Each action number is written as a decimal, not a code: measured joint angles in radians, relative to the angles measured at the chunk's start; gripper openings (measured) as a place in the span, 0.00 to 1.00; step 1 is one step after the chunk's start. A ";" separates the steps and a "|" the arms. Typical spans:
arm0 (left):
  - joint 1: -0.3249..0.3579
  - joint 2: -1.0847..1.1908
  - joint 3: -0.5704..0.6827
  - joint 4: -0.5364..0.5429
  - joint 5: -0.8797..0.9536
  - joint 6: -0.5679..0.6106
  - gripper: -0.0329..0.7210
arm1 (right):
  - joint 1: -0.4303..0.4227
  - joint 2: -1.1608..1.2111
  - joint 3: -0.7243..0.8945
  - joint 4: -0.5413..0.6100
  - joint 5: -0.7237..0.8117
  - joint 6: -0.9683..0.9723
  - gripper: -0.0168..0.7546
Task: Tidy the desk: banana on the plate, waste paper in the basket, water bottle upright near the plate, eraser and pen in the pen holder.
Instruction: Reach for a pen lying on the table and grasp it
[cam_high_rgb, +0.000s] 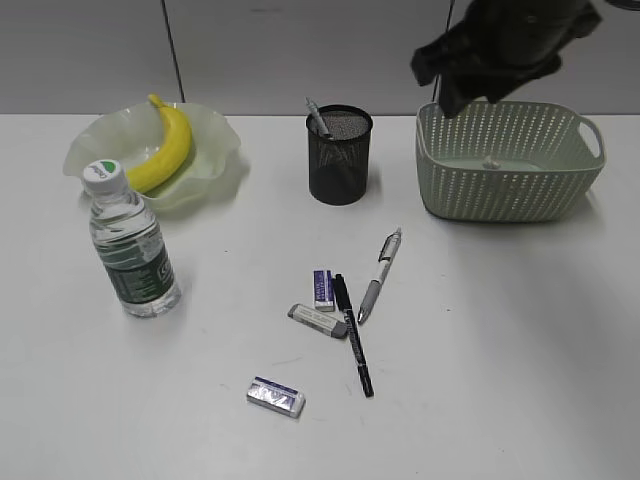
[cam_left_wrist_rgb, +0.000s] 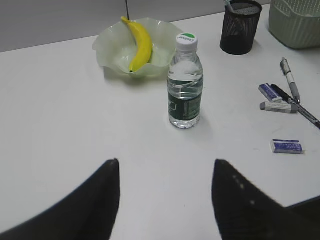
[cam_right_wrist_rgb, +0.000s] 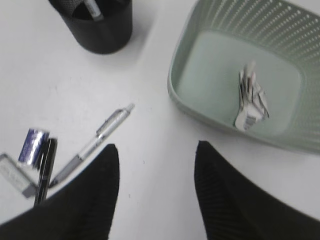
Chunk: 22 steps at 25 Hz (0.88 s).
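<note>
Done so far: banana lies in the plate at upper left; water bottle stands upright below it; waste paper sits in the basket, upper right.
Remaining: two pens and three erasers lie at centre, below the pen holder.
Right gripper: spread open, empty, above the desk beside the basket.
Left gripper: open, empty.
Advice: descend on the silver pen's middle, jaws straddling the barrel, avoiding the black pen.

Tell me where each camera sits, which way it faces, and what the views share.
Exterior: in front of the desk, angled down; the right arm shows above the basket.
Left wrist: low, facing the water bottle and plate; open left pincer below.
Right wrist: above, looking down at waste paper in the basket; open right pincer below.
Shared: all show the pen holder.
</note>
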 joint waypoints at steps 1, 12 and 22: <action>0.000 0.000 0.000 0.000 0.000 0.000 0.62 | 0.000 -0.048 0.046 0.003 0.008 -0.002 0.53; 0.000 0.000 0.000 0.000 0.000 0.000 0.62 | 0.000 -0.788 0.679 0.064 0.128 -0.026 0.51; 0.000 0.000 0.000 0.000 -0.001 0.000 0.62 | 0.000 -1.480 1.019 0.104 0.151 -0.055 0.51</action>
